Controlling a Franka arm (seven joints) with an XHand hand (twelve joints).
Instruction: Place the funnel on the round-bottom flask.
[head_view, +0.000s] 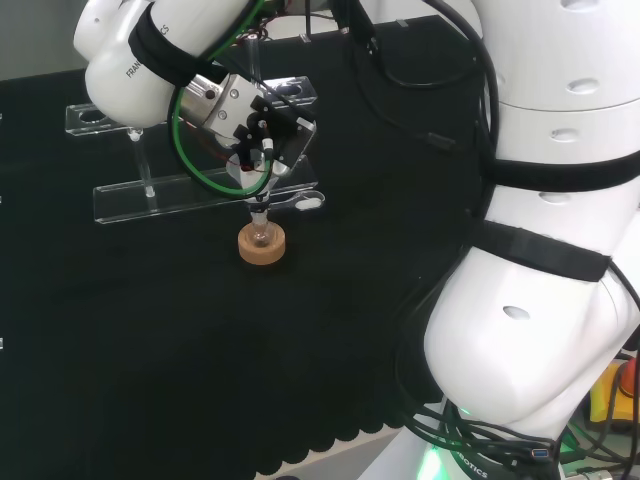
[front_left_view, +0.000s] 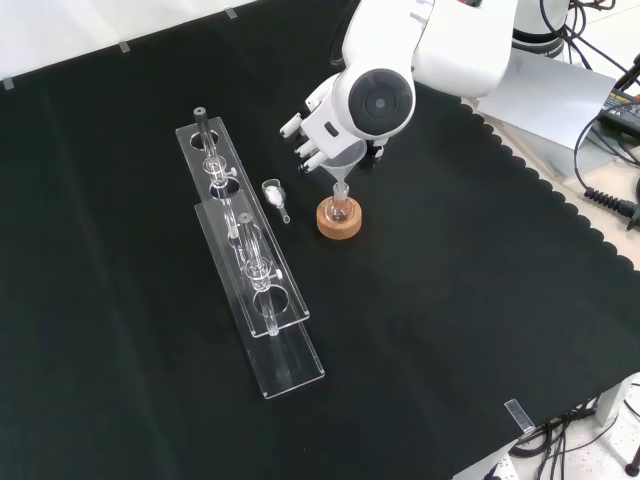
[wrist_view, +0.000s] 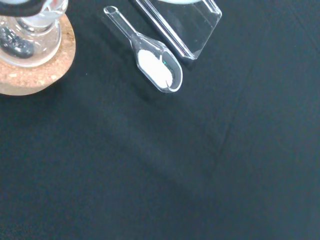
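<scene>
A small clear round-bottom flask (front_left_view: 339, 209) stands upright in a cork ring (front_left_view: 339, 222) near the middle of the cloth. Straight above it is a clear funnel (front_left_view: 343, 166), and its thin stem reaches down to the flask's neck. The hand (front_left_view: 308, 132) has its fingers curled round the funnel's cone, partly behind the arm's round grey cap. In the head view the hand (head_view: 252, 135) hangs over the flask (head_view: 261, 232) and cork ring (head_view: 262, 247), with the funnel stem (head_view: 259, 207) between them. The wrist view has the flask (wrist_view: 24, 36) and cork ring (wrist_view: 47, 75) close up.
A clear scoop with white powder (front_left_view: 273, 196) lies on the cloth between the flask and a long clear tube rack (front_left_view: 246, 245) holding glass tubes. The scoop (wrist_view: 156, 66) and a rack corner (wrist_view: 192, 27) are near the flask. The cloth's scalloped edge (front_left_view: 545, 195) runs on the front view's right.
</scene>
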